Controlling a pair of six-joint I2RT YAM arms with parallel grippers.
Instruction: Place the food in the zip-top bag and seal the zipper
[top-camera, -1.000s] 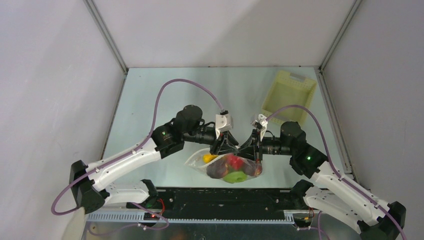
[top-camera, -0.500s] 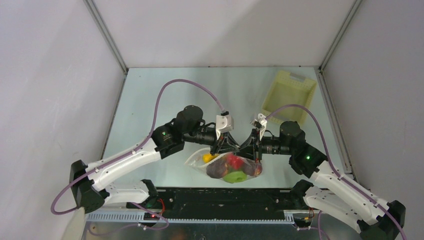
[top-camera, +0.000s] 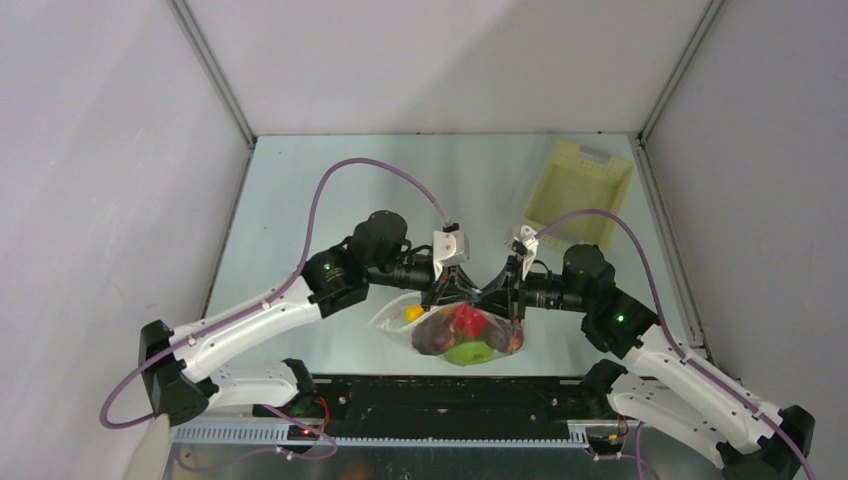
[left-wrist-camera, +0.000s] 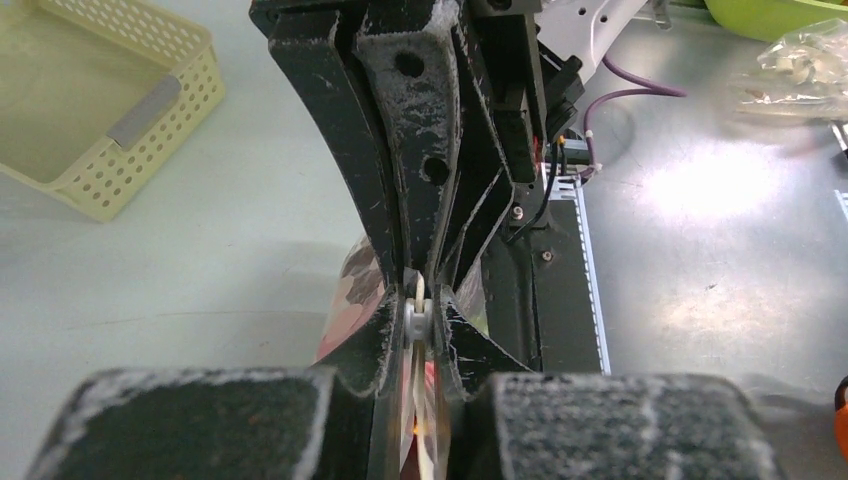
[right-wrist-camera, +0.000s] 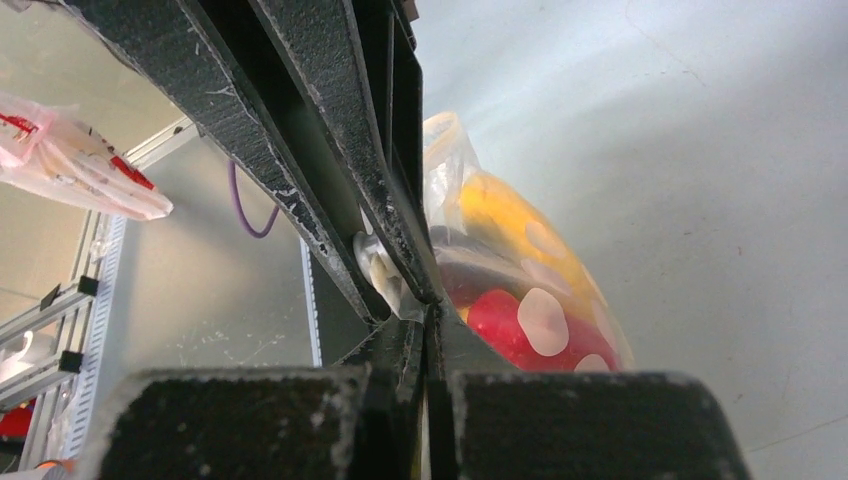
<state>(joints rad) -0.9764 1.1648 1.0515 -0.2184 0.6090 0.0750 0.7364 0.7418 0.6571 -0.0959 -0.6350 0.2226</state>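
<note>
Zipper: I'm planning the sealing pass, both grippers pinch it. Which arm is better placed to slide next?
Left, likely: the left gripper is shut on the zipper, and more bag stretches out on its side.

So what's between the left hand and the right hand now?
The whitish press-seal strip of the transparent crinkly zip-top bag: the left hand and the right hand both pinch it, tips almost meeting. Both wrist views show this.

Most of zipper (left-wrist-camera: 418, 316) hidden inside left claw (top-camera: 458, 296) and right claw (top-camera: 487, 296). Pale basket (left-wrist-camera: 110, 130) cropped by frame edge. Shape of maroon food (top-camera: 433, 340) unclear through zip-top bag (top-camera: 392, 322).
</note>
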